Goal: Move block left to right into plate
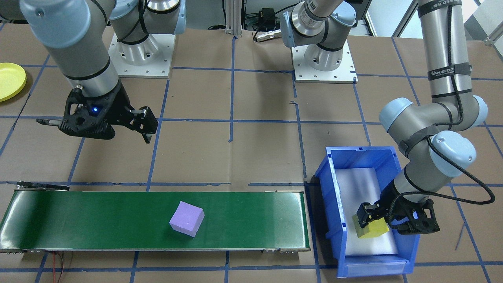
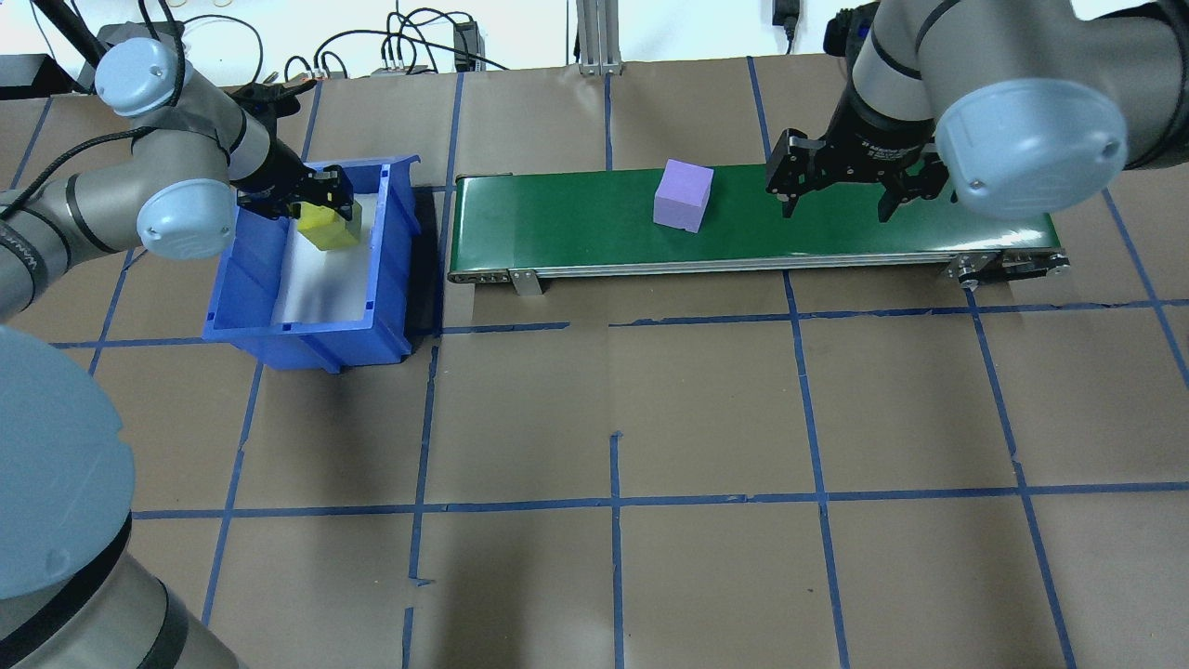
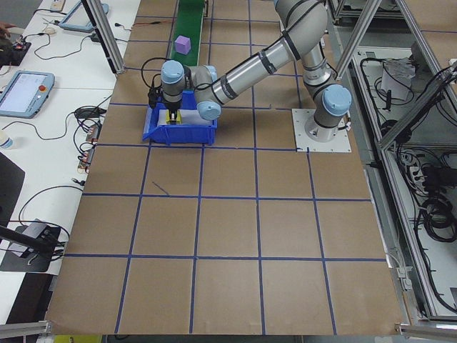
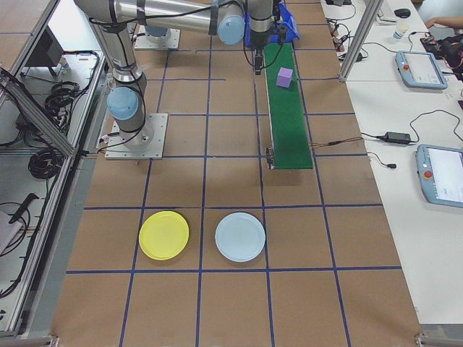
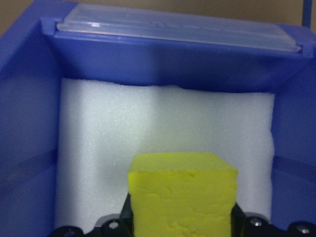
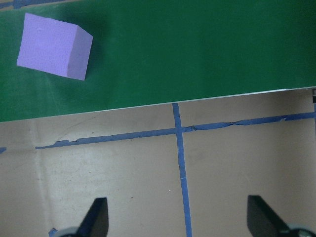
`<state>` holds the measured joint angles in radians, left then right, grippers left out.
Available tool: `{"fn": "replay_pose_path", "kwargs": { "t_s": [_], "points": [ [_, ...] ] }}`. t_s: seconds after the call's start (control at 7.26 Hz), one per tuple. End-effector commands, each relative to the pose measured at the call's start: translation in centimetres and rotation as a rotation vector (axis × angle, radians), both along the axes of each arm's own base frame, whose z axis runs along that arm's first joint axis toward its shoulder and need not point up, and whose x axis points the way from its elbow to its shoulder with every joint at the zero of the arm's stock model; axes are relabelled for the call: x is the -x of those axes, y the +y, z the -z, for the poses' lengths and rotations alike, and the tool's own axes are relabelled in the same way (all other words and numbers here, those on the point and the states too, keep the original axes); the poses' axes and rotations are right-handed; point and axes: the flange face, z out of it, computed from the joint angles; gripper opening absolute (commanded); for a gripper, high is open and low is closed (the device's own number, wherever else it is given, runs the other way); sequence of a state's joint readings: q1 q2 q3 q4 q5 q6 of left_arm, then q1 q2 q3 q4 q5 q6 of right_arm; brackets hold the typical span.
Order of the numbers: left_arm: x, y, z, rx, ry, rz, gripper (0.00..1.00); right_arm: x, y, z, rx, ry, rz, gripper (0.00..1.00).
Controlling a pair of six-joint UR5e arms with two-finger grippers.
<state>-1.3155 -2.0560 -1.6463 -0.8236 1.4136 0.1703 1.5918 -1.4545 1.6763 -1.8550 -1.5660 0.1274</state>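
One claw [image 1: 375,222] grips yellow block [image 1: 371,229], seemingly mid-bin [image 1: 328,184]

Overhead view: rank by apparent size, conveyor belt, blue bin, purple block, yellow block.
1. conveyor belt
2. blue bin
3. purple block
4. yellow block, partly hidden by the left gripper that grips it, so its rank below purple is unsure.
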Motion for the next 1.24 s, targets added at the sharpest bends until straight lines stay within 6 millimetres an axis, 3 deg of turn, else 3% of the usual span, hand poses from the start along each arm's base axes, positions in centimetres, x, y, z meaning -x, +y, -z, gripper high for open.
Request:
{"fn": "replay_pose_path", "kwargs": {
  "t_s": [0.0, 0.14, 0.28, 0.41, 0.55, 0.83, 0.96, 1.1],
  "points": [
    [1.0, 1.2, -7.8, 0.115, -0.028, 0.029, 0.31, 0.9, -1.5, 4.5, -0.044, -0.001, 0.022, 1.00],
    [3.0, 2.7, -11.8, 0.140, -0.015, 0.056, 0.31, 2.3, -2.0, 5.3, -0.047, 0.005, 0.035, 0.97],
    [6.5, 3.7, -14.1, 0.166, -0.016, 0.104, 0.31, 4.6, -2.0, 6.4, -0.055, -0.002, 0.065, 0.99],
    [11.3, 4.4, -14.7, 0.172, -0.014, 0.164, 0.31, 7.9, -2.5, 6.7, -0.045, -0.016, 0.065, 1.00],
    [16.0, 5.2, -13.7, 0.158, -0.002, 0.222, 0.31, 11.4, -3.3, 7.1, -0.042, -0.014, 0.054, 1.00],
    [20.3, 5.3, -9.3, 0.081, 0.042, 0.255, 0.31, 19.1, -6.3, 9.7, 0.014, -0.083, 0.066, 1.00],
    [22.3, 4.7, -5.9, 0.045, 0.076, 0.293, 0.31, 21.3, -8.3, 10.9, 0.018, -0.121, 0.095, 1.00],
    [23.8, 4.1, -2.4, 0.023, 0.078, 0.317, 0.32, 22.0, -10.1, 10.6, 0.034, -0.130, 0.106, 1.00]
  ]
}}
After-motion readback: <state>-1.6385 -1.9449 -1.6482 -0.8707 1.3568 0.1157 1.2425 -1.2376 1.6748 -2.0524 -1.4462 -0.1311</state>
